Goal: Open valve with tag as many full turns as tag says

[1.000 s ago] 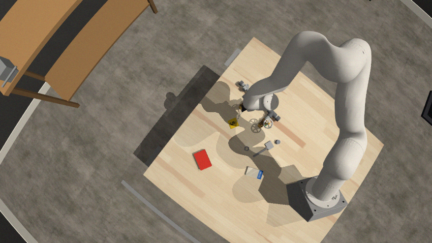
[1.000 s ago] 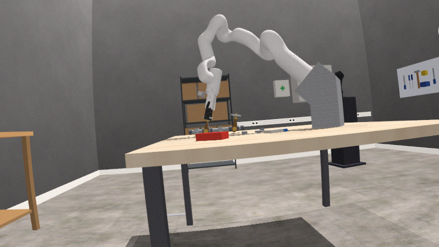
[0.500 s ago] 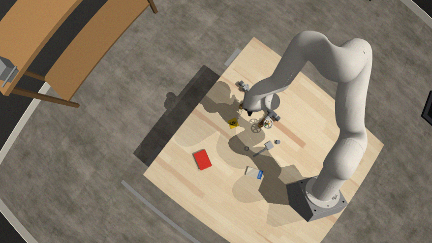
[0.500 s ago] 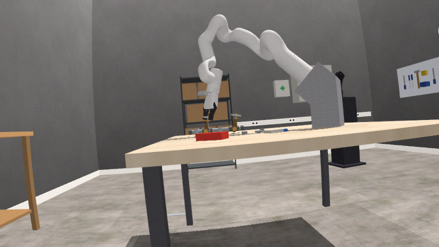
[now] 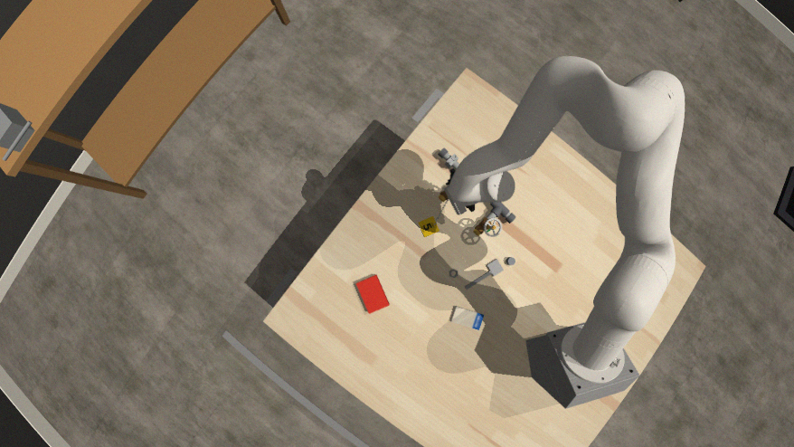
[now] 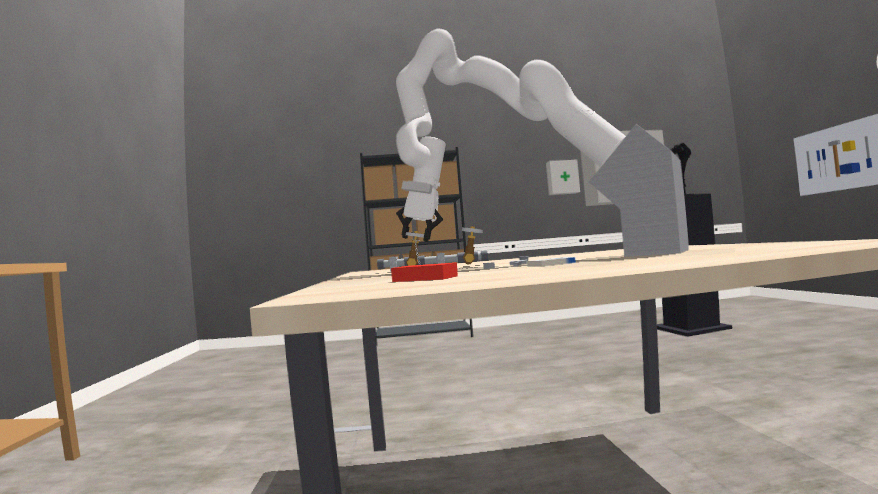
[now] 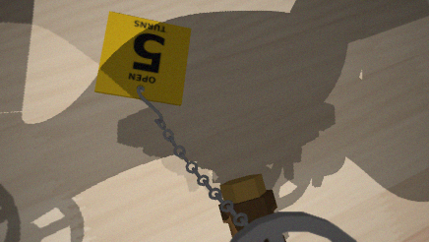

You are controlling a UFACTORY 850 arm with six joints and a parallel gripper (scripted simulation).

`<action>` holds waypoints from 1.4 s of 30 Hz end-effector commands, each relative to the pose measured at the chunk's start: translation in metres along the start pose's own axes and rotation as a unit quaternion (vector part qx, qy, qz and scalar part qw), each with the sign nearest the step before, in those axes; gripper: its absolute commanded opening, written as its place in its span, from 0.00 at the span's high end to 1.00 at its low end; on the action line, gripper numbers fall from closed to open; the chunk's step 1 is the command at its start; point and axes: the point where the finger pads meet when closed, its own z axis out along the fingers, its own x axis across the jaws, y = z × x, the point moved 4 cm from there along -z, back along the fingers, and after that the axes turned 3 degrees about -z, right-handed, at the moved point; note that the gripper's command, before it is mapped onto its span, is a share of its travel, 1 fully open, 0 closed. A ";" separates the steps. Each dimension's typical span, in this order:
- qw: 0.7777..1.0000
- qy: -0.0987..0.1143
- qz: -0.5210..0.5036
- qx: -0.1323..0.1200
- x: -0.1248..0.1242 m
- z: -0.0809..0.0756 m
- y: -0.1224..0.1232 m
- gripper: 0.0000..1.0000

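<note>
A yellow tag [image 5: 428, 226] [image 7: 144, 58] reading "OPEN 5 TURNS" lies flat on the table. A thin chain [image 7: 197, 172] joins it to the brass stem [image 7: 243, 197] of one valve. My gripper [image 6: 417, 233] points straight down over that valve and is open at its grey handwheel [image 7: 300, 218], whose rim shows at the bottom edge of the wrist view. In the overhead view the wrist hides the fingers and the wheel. A second valve [image 5: 491, 225] [image 6: 470, 236] stands to the right on the same grey pipe, apart from the gripper.
A pipe end with a clamp [image 5: 447, 156] lies behind the wrist. A red block [image 5: 372, 293] [image 6: 424, 272] lies toward the front of the table. A small hammer [image 5: 486, 274], a nut [image 5: 452, 272], a grey cylinder [image 5: 509, 261] and a white-and-blue box [image 5: 466, 318] lie nearer the arm's base.
</note>
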 end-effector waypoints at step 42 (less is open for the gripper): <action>0.988 -0.023 -0.149 -0.033 0.002 0.000 -0.003 0.00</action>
